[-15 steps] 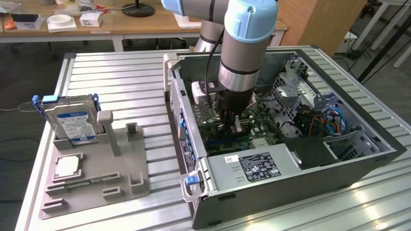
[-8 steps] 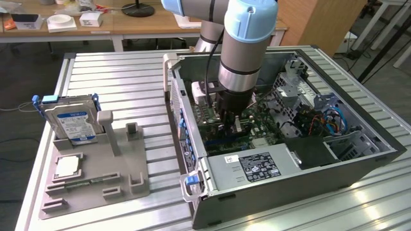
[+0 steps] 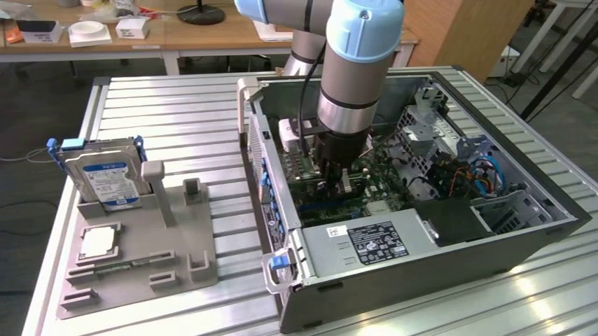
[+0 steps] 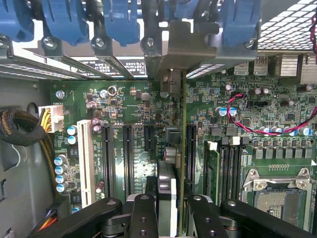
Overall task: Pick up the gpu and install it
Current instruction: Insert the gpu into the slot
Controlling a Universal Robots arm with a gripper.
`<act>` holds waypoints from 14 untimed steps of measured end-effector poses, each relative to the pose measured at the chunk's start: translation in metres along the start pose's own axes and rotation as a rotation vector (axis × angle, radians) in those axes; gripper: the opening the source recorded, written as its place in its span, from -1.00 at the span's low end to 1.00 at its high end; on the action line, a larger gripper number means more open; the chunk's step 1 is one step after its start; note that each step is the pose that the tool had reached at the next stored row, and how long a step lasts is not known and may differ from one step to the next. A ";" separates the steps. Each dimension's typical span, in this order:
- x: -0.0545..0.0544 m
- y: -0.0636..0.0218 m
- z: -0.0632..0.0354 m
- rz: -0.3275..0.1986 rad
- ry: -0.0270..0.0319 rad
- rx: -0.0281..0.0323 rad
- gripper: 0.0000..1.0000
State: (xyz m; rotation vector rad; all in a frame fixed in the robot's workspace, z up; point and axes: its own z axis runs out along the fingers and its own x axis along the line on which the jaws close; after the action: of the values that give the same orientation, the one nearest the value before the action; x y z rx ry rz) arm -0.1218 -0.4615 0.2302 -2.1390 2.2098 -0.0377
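Observation:
The gpu (image 4: pixel 181 148) stands on edge among the motherboard's black expansion slots (image 4: pixel 128 158), inside the open computer case (image 3: pixel 523 231). Its metal bracket (image 4: pixel 185 49) sits up against the case's rear slot wall, under the blue clips (image 4: pixel 121 20). My gripper (image 4: pixel 173 213) is shut on the card, one black finger (image 4: pixel 142 213) on each side of its body. In the exterior view the arm reaches straight down into the case and the gripper (image 3: pixel 342 175) is low over the green motherboard (image 3: pixel 374 192); whether the card's edge is seated in a slot is hidden.
Left of the case, a grey fixture (image 3: pixel 178 269) holds a hard drive (image 3: pixel 105 178) with a blue-white label and a processor chip (image 3: pixel 98 241). The power supply (image 3: pixel 374 241) fills the case's near end. On the board sit a white slot (image 4: pixel 85 158), a memory stick (image 4: pixel 212 168), a processor socket (image 4: pixel 277 198) and red-black wires (image 4: pixel 247 119).

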 end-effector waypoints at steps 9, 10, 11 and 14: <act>0.000 0.0000 0.0002 0.000 -0.0009 0.0000 -0.44; 0.000 0.0000 0.0002 0.000 -0.0010 0.0000 -0.44; 0.000 0.0000 0.0002 0.000 -0.0010 0.0000 -0.44; 0.000 0.0000 0.0002 0.000 -0.0010 0.0000 -0.44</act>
State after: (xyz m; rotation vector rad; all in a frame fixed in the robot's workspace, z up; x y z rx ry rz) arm -0.1218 -0.4619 0.2299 -2.1384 2.2094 -0.0366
